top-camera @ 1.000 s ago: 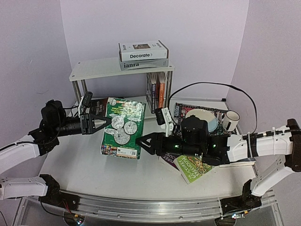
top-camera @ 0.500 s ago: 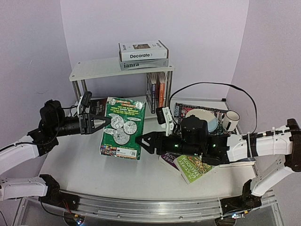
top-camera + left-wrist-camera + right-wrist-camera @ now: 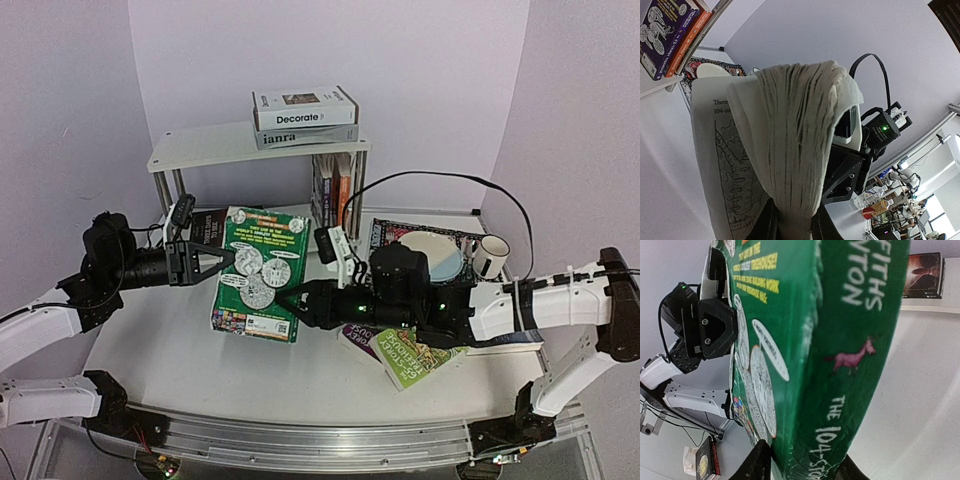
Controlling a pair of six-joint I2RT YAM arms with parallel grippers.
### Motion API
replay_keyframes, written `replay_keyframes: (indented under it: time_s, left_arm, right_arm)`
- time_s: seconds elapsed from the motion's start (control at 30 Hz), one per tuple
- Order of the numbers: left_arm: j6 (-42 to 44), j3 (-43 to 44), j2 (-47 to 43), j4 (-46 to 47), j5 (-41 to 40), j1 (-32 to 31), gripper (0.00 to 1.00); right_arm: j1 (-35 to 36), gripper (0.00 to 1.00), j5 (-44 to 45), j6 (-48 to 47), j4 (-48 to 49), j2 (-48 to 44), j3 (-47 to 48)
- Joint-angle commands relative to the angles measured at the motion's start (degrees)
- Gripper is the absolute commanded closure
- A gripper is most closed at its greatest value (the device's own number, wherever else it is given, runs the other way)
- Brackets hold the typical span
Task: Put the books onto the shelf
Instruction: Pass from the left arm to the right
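Above white table, left gripper and right gripper are clamping green book (upright); shelf is standing behind.

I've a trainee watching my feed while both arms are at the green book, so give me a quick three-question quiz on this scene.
1. True or false: the left gripper clamps the green book by its page edge.
2. Which book lies topmost on the shelf? A ianra, B Decorate, C Three Days to See.
3. Fill in: the right gripper straddles the green book's ____.
Key: 1 true; 2 B; 3 spine.
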Motion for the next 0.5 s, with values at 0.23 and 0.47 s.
replay_keyframes:
  time_s: [0.23,0.47]
  left_arm:
    - [0.89,2.54,-1.80,6.96,1.10,-0.07,0.88]
    - [4.13,1.32,-1.21,6.69,2.20,0.00,0.33]
  right_arm:
    - [0.31,0.97,0.13,-1.52,1.74,-2.22,0.72]
    - [0.31,1.00,6.26,-8.10,-7.46,-7.01,-0.24]
